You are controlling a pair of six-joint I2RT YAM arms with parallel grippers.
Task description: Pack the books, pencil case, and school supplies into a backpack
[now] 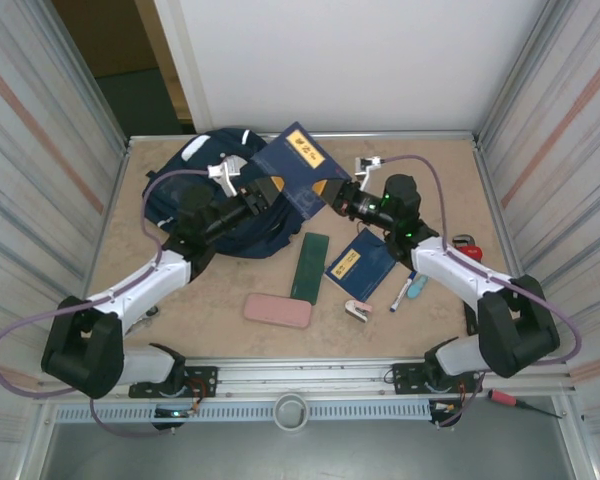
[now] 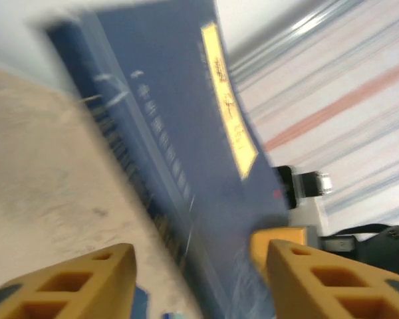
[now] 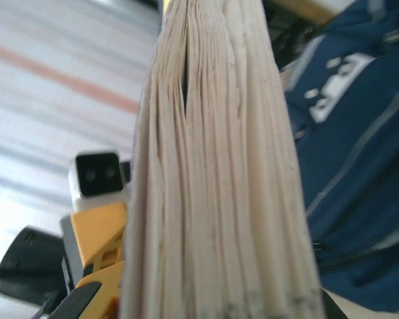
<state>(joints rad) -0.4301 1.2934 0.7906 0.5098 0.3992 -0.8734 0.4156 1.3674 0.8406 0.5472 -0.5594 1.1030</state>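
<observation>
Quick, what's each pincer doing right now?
Left pincer: open, straddling the lifted book.
Right pincer: closed on the lifted book's edge.

Book (image 1: pixel 285 170) label txt: illegible.

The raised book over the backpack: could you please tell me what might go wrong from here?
1. The right jaws grip the raised book at one edge only, while the left jaws stand open at its other side, so it may pivot or slip out.
2. It hangs above the backpack, and I cannot see the opening held wide, so it could land on the fabric rather than inside.
</observation>
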